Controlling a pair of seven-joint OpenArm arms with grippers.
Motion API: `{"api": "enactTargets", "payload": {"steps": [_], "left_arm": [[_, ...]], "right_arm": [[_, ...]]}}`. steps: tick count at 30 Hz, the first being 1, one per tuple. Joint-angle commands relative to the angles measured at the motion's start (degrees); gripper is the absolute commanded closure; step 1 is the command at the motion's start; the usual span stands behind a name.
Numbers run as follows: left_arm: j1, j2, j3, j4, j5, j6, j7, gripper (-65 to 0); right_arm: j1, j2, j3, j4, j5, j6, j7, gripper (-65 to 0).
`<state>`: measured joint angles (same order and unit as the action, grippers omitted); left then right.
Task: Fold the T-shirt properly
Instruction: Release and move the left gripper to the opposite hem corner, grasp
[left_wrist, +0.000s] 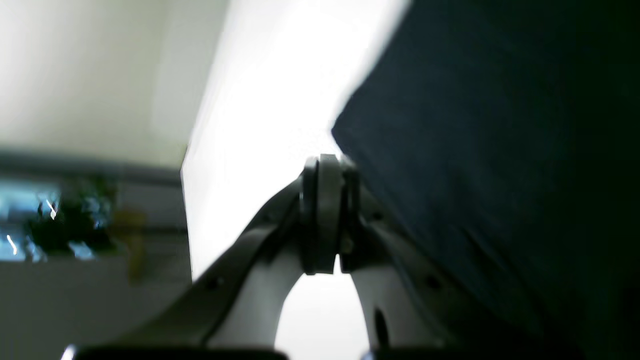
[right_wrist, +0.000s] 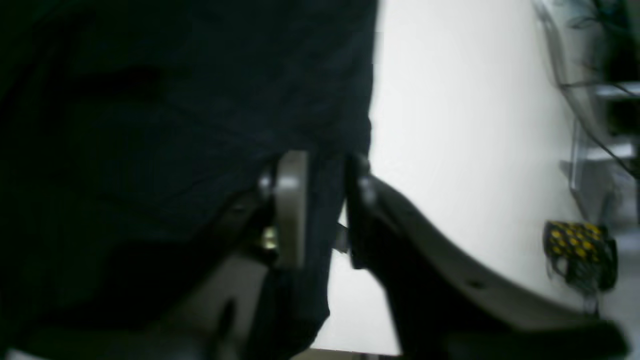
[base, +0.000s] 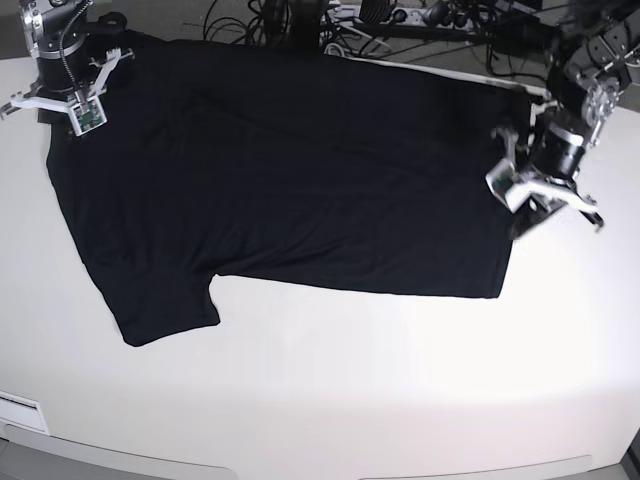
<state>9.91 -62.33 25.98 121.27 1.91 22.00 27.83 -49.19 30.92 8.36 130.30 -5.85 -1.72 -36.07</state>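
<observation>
White tabletop (base: 330, 400) fills most of the base view, and it is the largest surface present. Spread flat across its upper half lies the T-shirt (base: 290, 190), plain black side up, hem towards the view's right, one short sleeve pointing down at lower left. A few shallow creases run across the cloth; otherwise it lies smooth. No print is visible.

Behind the far edge of the tabletop sits a tangle of black cables (base: 400, 20).

The left hand (base: 528, 190) is at the right-hand edge of the shirt in the base view, by the hem. Its wrist view shows the two fingers pressed together, with the edge of the dark cloth just beside them; whether cloth is caught between them cannot be told.

The right hand (base: 78, 95) is at the upper-left corner of the shirt in the base view, over the shoulder area. Its wrist view shows the fingers (right_wrist: 291, 210) spread apart with a fold of black cloth lying in the gap, not pinched tight.

A small black-and-yellow object (right_wrist: 580, 255) stands in the blurred background of the right wrist view.
</observation>
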Motion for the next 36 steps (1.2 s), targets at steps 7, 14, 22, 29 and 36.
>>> {"api": "enactTargets", "payload": {"steps": [7, 14, 22, 29, 36], "left_arm": [[-6.5, 16.3, -30.5, -23.5, -33.0, -21.0, -7.1, 0.0], [-21.0, 22.6, -36.7, -50.0, -55.4, -37.3, 2.8, -28.0], [-33.2, 26.1, -27.4, -66.2, -65.6, -46.9, 14.7, -30.8], [-39.3, 30.2, -23.7, -72.4, -65.6, -47.8, 15.7, -30.8], [-41.2, 33.1, -18.8, -76.8, -62.6, -48.1, 14.1, -30.8]], "right_arm": [[-0.3, 0.7, 0.4, 1.0, -0.2, -2.6, 0.1, -21.3], [-0.3, 0.7, 0.4, 1.0, -0.2, -1.7, 0.9, -21.3], [-0.3, 0.7, 0.4, 1.0, -0.2, -1.7, 1.9, -21.3], [-0.3, 0.7, 0.4, 1.0, -0.2, -1.7, 2.0, -21.3], [-0.3, 0.7, 0.4, 1.0, -0.3, -1.7, 1.8, -21.3]]}}
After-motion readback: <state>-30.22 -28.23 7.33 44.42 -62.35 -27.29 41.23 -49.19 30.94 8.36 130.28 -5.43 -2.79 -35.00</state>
